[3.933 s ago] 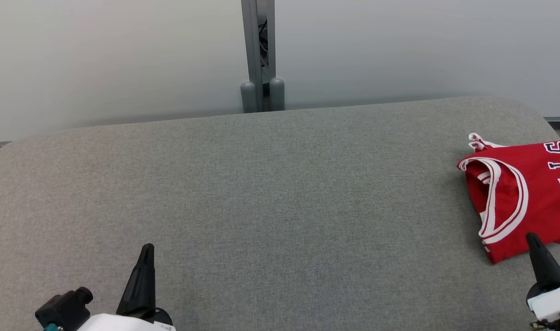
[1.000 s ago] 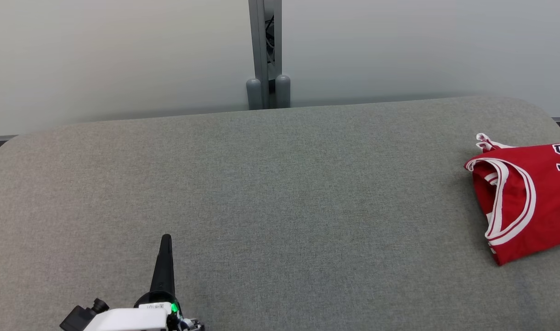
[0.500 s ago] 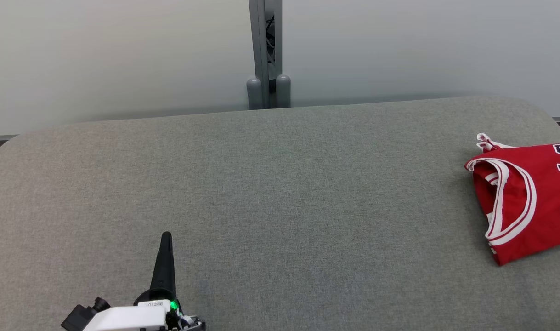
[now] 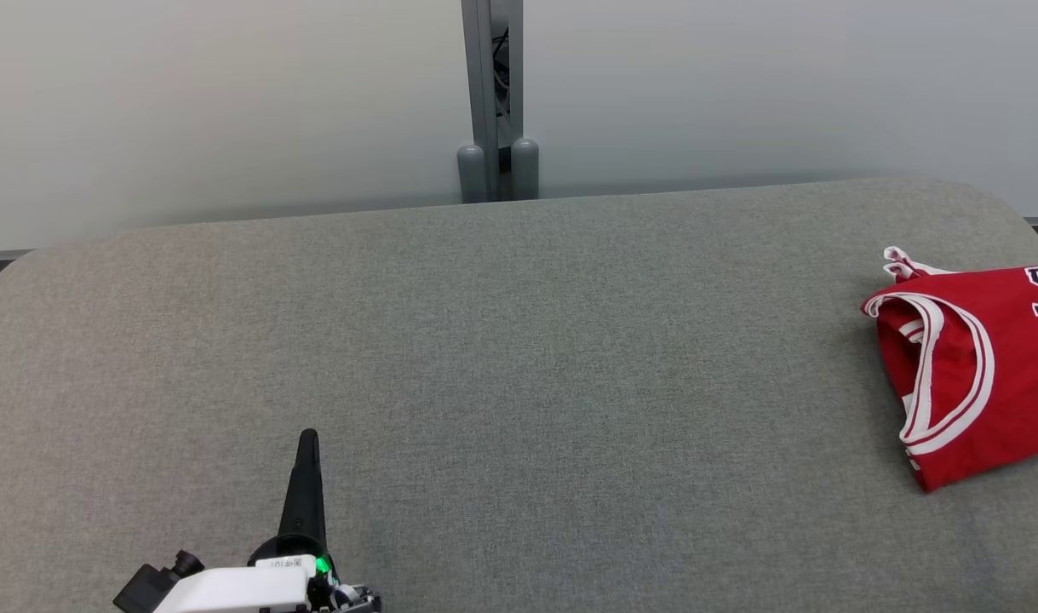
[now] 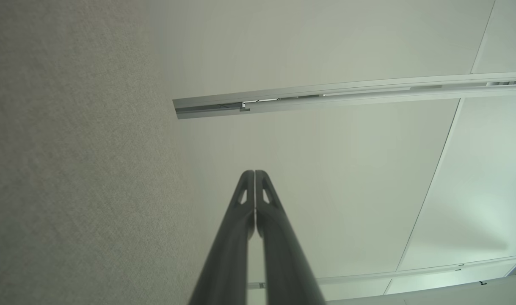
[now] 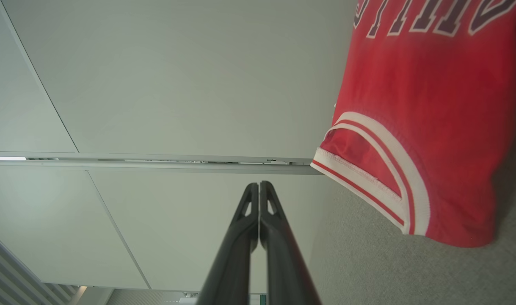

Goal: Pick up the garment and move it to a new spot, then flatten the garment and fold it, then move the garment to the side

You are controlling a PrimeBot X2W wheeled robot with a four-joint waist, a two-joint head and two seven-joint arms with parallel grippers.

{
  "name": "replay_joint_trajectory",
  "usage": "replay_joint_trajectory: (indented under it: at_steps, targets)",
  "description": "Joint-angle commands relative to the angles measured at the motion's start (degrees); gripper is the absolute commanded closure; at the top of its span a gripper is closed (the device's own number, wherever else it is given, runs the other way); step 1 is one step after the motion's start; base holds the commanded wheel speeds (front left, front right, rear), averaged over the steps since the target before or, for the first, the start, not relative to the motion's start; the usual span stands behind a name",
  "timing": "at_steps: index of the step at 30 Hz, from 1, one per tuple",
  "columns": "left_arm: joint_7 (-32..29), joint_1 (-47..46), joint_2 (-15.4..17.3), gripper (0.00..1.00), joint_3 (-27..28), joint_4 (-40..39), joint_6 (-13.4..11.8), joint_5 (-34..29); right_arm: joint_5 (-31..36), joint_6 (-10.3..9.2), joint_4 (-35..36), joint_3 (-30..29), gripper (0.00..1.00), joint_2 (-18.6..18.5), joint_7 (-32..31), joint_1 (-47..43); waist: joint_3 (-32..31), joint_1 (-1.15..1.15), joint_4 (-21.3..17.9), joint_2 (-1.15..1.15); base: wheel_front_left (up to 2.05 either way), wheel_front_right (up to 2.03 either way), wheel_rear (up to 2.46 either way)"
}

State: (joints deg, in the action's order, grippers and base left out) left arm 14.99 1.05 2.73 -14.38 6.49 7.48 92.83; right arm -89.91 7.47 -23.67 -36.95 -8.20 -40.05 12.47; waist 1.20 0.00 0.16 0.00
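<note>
A: Whereabouts of the red jersey (image 4: 970, 366)?

B: Far right of the head view, cut off by the frame edge. Lying flat and apparently folded on the grey tabletop (image 4: 519, 358), white trim and lettering facing up.

A: And to handle?

B: Light, soft and limp by the look of it. Likely to sag or fall open if lifted by one layer alone. Best pinched through all layers at the thick white-banded edge.

A: Grippers?

B: Left gripper (image 4: 307, 438) at lower left of the head view, well apart from the cloth, fingers pressed together on nothing. Right gripper (image 6: 258, 185), seen in its wrist view, likewise closed and empty, near the banded edge but not touching.

A: Surroundings?

B: Matt, woven-looking surface with rounded corners, probably some drag on cloth. Pale wall panels (image 4: 229, 102) behind, grey post (image 4: 490, 85) at top centre.
</note>
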Motion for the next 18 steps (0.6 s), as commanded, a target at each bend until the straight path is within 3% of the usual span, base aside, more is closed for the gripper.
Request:
replay_joint_trajectory:
  at_steps: [1, 18]
  targets:
    - [0.10, -0.53, 0.10, 1.00, 0.04, 0.14, 0.25, 0.09, -0.29, 0.04, -0.24, -0.27, 1.00, -0.39, -0.27, 0.52, 0.00, 0.00, 0.00, 0.00, 0.00, 0.00, 0.00]
    - [0.10, -0.53, 0.10, 1.00, 0.04, 0.13, 0.25, 0.10, -0.27, 0.04, -0.24, -0.29, 1.00, -0.38, -0.28, 0.52, 0.00, 0.00, 0.00, 0.00, 0.00, 0.00, 0.00]
